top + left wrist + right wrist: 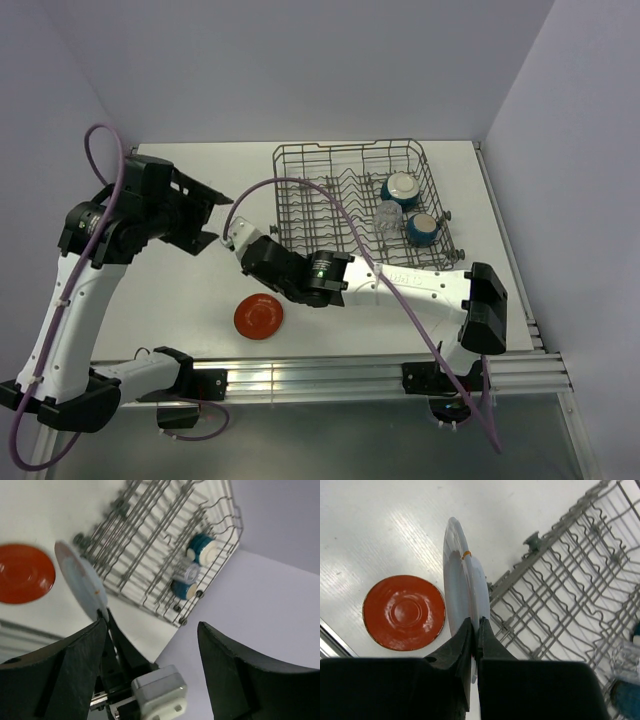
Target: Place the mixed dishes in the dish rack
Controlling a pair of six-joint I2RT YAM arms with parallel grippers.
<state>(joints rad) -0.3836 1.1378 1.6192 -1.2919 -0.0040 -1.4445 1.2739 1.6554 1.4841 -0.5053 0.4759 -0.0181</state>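
My right gripper (475,625) is shut on the rim of the pale blue-grey plate (461,587) and holds it on edge above the table, just left of the dish rack (570,575). The red-orange plate (259,317) lies flat on the table in front of it and also shows in the right wrist view (403,612). In the rack's (340,200) right end stand the teal bowl (402,186), the clear tumbler (388,216) and the dark blue mug (422,229). My left gripper (203,212) is open and empty, raised left of the held plate (82,582).
The rack's left and middle rows of tines (320,205) hold nothing. Walls close the table at the back and right. A metal rail (330,375) runs along the near edge. The right arm (400,285) lies across the table in front of the rack.
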